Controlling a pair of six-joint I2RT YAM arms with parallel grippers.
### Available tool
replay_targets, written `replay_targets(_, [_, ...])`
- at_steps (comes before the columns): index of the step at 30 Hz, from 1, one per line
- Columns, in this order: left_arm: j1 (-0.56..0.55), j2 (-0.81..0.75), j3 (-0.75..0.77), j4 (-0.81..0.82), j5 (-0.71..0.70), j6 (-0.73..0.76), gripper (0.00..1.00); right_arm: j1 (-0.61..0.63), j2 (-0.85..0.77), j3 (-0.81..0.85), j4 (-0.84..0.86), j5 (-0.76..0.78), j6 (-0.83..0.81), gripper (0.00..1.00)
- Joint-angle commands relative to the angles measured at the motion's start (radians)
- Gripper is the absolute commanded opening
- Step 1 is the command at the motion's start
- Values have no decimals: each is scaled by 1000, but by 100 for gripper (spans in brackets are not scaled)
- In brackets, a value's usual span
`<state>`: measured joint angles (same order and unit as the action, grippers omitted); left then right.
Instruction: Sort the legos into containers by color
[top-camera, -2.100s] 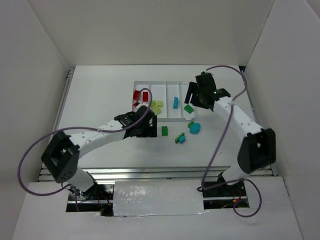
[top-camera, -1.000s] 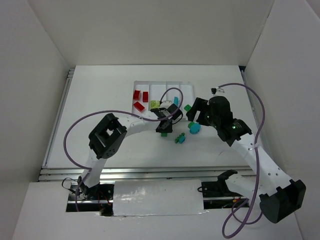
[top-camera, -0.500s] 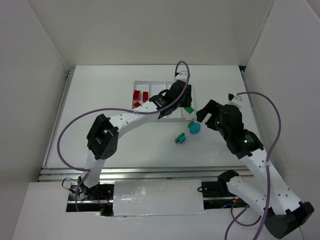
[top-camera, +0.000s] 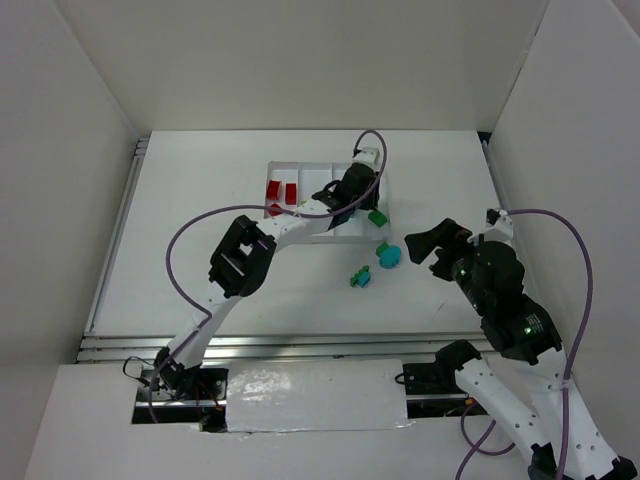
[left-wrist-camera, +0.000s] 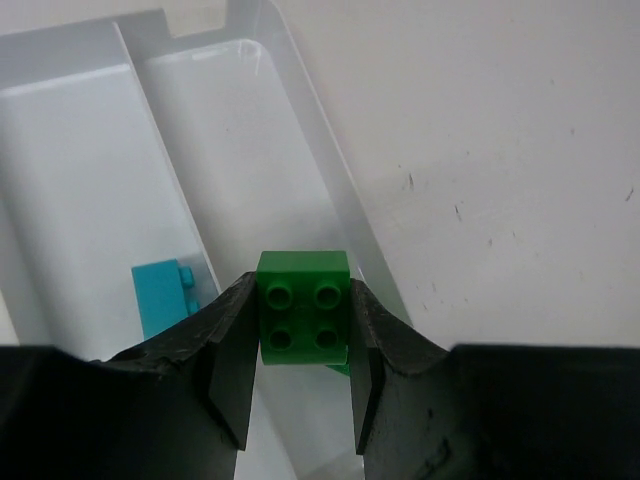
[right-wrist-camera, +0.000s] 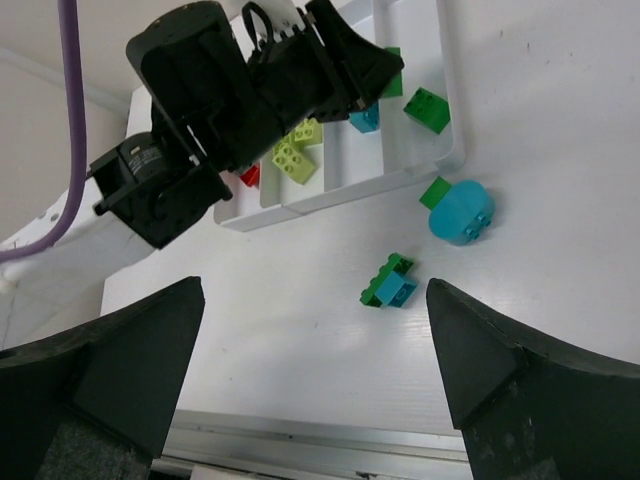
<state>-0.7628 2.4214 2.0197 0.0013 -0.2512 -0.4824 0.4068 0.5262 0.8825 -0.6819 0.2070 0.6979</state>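
My left gripper (left-wrist-camera: 303, 322) is shut on a green two-by-two lego (left-wrist-camera: 303, 290) and hangs over the right-hand container of the white tray (left-wrist-camera: 300, 100). A cyan lego (left-wrist-camera: 165, 297) lies in the container to its left. From above, the left gripper (top-camera: 352, 195) is over the tray (top-camera: 320, 178), which holds red legos (top-camera: 272, 188) and a green lego (top-camera: 378, 217). My right gripper (right-wrist-camera: 315, 290) is open and empty, above a joined green-and-cyan lego (right-wrist-camera: 390, 282) and a rounded cyan lego (right-wrist-camera: 462, 212) on the table. Yellow-green legos (right-wrist-camera: 295, 150) lie in the tray.
A small green piece (right-wrist-camera: 436, 192) touches the rounded cyan lego just outside the tray's near wall (right-wrist-camera: 330, 195). The left arm (top-camera: 280, 228) stretches across the table's middle to the tray. White walls close in the table on three sides. A metal rail (top-camera: 300, 345) runs along the near edge.
The left arm carried the green lego from the table up over the tray's right end. The right arm drew back toward the near right, and its jaws spread wider.
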Motion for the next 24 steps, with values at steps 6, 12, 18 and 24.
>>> replay_targets(6, [25,22,57,106,47,-5,81,0,1,-20,-12,-86,-25,100])
replay_targets(12, [31,-59,31,111,69,-21,99,-2,35,-69,24,-101,-21,100])
replay_targets(18, [34,-258,-21,-47,-124,-42,98,-2,110,-134,93,-58,-8,100])
replay_targets(24, [30,-589,-260,-314,-304,-123,100,59,345,-180,163,21,79,100])
